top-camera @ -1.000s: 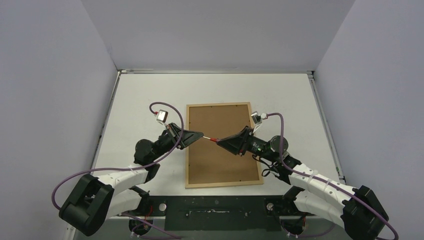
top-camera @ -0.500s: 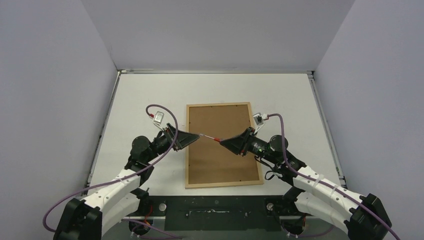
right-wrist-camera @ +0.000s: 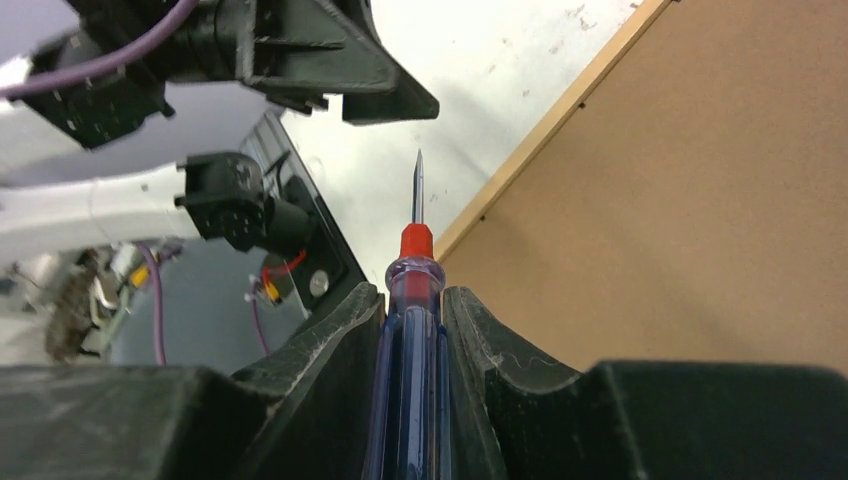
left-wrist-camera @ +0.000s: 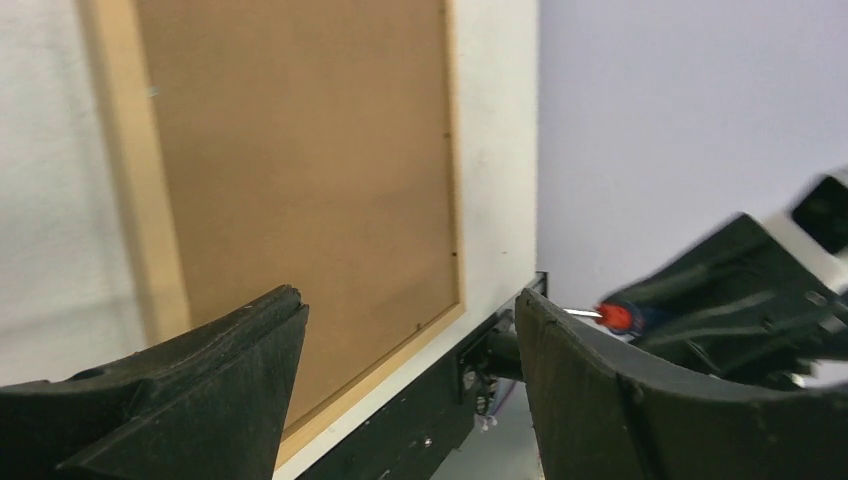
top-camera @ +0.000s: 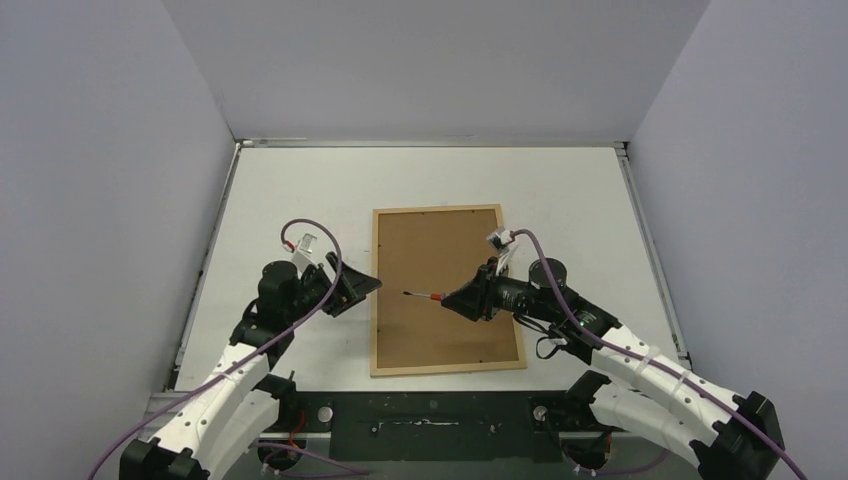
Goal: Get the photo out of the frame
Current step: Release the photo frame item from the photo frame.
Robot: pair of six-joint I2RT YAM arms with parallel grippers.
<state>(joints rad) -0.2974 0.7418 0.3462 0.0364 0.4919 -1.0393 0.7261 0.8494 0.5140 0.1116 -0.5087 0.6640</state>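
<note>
Pale grey walls are seen closing in a white table (top-camera: 280,200) on three sides. At the middle of that table a large rectangular frame of thin light wooden moulding (top-camera: 375,300) is laid flat, back upward, so that its flat brown fibreboard backing panel (top-camera: 440,250) is shown (the print itself cannot be seen). The right gripper (top-camera: 452,298) is held over the right half of the panel, its jaws clamped on a slim screwdriver with a clear blue handle, red collar and thin metal shaft (top-camera: 425,296). The shaft is pointed leftward across the panel, and its tip is seen short of the left moulding. The left gripper (top-camera: 365,290) is found at the left edge of the frame, its jaws spread wide with nothing between them. The two grippers are kept apart, and the screwdriver tip is pointed into the gap between them.
</note>
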